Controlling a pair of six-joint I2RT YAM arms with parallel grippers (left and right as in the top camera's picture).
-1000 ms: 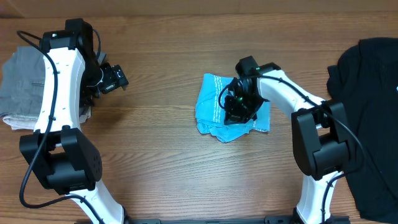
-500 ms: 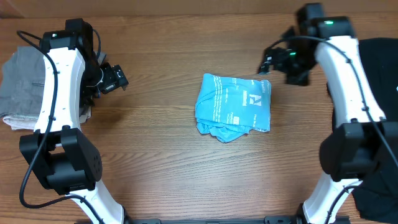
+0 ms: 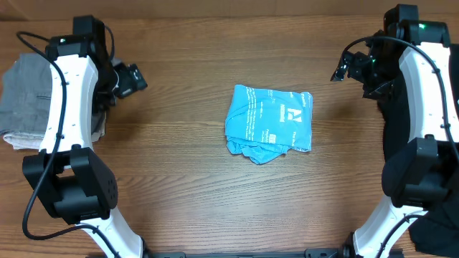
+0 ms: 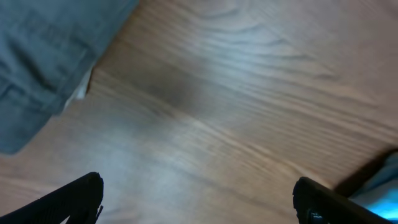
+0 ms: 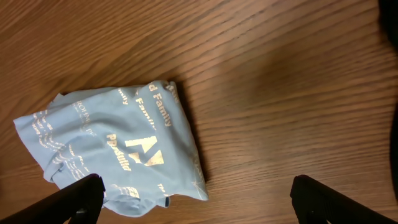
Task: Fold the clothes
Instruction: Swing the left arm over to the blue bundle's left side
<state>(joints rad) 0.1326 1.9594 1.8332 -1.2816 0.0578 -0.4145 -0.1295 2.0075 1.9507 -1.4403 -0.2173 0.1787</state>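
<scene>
Well apart from right end effector [image 3: 346,69], T-shirt [image 3: 270,123]

- A brown wooden table [image 3: 186,193] is filling the whole overhead view, its grain running from 9 o'clock to 3 o'clock.
- Even light is falling on the tabletop, casting only soft, faint shadows.
- In the left wrist view, a dim blurred shadow is lying on the wood just off centre toward 11 o'clock.

We see the black garment [image 3: 455,122] cut off at R edge & partly behind the right arm [image 3: 424,79]; grey garment [image 3: 25,93] runs off L edge; left wrist view blurred.
</scene>
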